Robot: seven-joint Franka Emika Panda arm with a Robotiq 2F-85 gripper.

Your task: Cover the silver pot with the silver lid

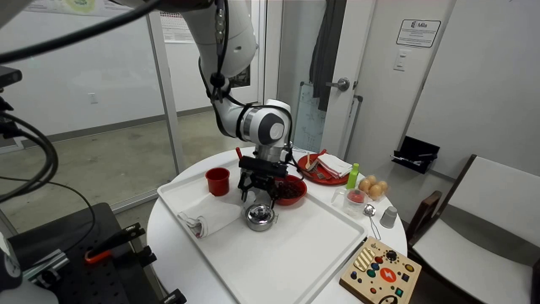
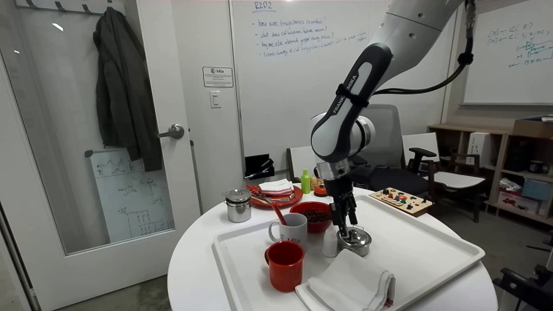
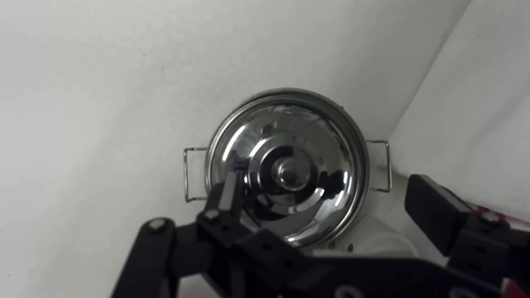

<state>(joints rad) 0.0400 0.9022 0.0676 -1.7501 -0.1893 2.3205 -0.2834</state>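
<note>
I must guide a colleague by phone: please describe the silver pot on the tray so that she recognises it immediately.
On the round white table stands a large white tray. Near the folded cloth, by the open gripper, sits the low silver pot. Unlike the neighbouring red bowl, it is shiny metal, with a knobbed lid on top.

Wrist view close above silver lid (image 3: 291, 172)

White arm (image 2: 365, 73) bent downward, wrist (image 2: 328, 140) low, black fingers (image 3: 434, 213) spread apart, pointing down
</note>
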